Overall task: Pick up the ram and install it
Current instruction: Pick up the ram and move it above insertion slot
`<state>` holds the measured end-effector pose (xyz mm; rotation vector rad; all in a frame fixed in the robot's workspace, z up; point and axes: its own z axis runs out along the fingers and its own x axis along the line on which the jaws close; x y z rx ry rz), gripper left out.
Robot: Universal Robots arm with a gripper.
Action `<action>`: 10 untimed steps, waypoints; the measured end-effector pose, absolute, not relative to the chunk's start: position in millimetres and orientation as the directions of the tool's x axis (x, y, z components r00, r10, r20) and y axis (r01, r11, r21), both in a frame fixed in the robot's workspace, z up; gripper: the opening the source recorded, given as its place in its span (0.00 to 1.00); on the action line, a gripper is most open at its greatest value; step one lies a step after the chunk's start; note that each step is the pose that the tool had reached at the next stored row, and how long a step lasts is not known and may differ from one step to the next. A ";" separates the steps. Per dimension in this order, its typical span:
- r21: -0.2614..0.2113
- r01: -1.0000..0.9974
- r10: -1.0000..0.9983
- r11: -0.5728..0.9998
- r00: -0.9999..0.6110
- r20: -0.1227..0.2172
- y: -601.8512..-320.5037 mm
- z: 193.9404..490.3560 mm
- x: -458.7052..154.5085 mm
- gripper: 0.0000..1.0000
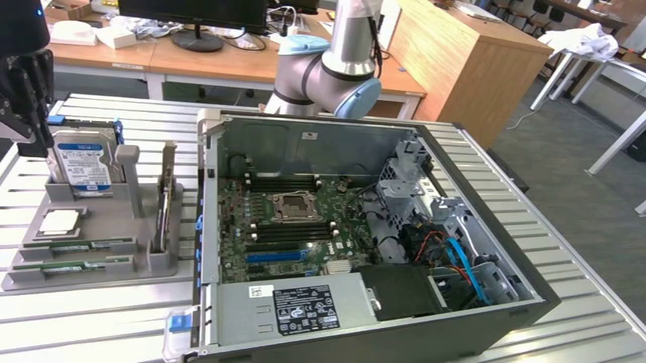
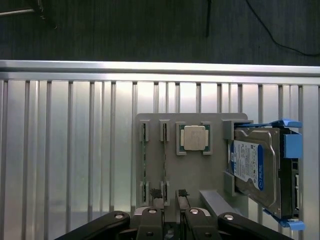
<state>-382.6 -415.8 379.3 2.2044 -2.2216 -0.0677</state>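
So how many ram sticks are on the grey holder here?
2. Both lie side by side in slots of the grey holder: one ram stick next to the processor chip, the other by the holder's edge. None looks hidden there.

The gripper (image 2: pixel 169 193) is cut off by the wrist view's edge. The two ram strips (image 2: pixel 144 160) show edge-on there, labels and chips too thin to tell.
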 end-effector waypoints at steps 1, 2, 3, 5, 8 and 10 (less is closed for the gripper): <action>0.039 -0.999 -1.000 0.007 -0.008 -0.022 -415.8 379.3 -382.6 0.24; 0.038 -0.999 -1.000 0.007 -0.008 -0.023 -415.8 379.2 -382.6 0.24; 0.039 -0.999 -1.000 0.007 -0.008 -0.022 -415.8 379.3 -382.6 0.24; 0.039 -0.999 -1.000 0.007 -0.008 -0.023 -415.8 379.3 -382.6 0.24; 0.038 -0.999 -1.000 0.007 -0.008 -0.022 -415.8 379.2 -382.5 0.24; 0.037 -0.999 -1.000 0.007 -0.008 -0.022 -415.8 378.8 -382.5 0.24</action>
